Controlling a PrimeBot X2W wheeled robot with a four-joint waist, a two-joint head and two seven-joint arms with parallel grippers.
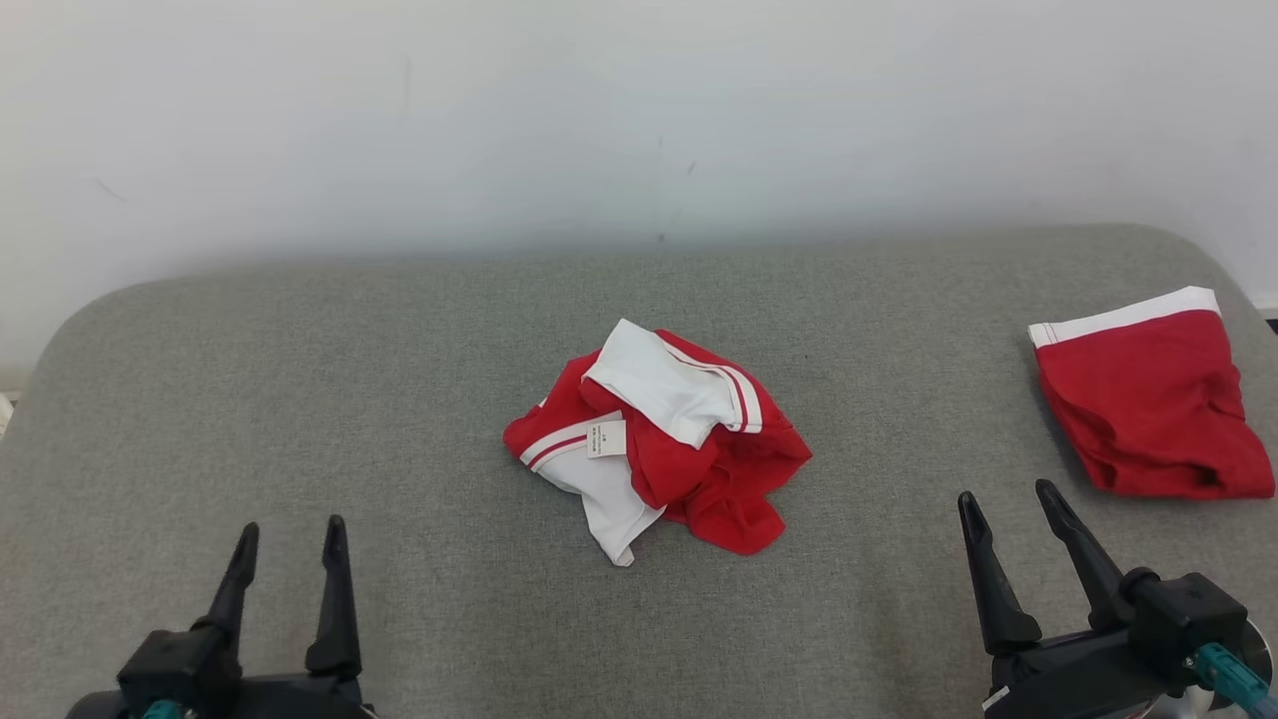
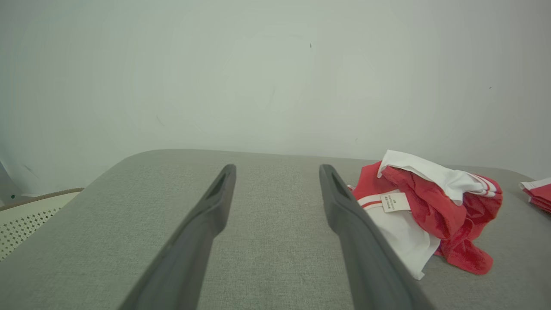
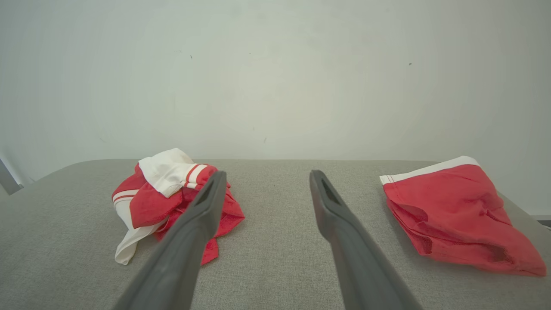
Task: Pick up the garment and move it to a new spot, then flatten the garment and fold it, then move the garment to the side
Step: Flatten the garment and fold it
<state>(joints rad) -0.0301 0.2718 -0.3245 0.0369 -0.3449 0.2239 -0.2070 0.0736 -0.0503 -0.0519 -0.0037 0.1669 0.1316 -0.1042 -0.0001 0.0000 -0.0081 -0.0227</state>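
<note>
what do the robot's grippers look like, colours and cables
The left gripper and right gripper match: two long dark fingers tapering to pointed tips, on blocky black bases. A teal cable shows at each base, plainer on the right.

A bench covered in grey woven fabric, with rounded far corners, stands against a plain white wall marked by a few small dark specks. Near the bench's far right corner lies a folded red clothing item, slightly rumpled, with a white band along its far edge. Past the bench's left edge sits a cream perforated object; what it is cannot be told.
</note>
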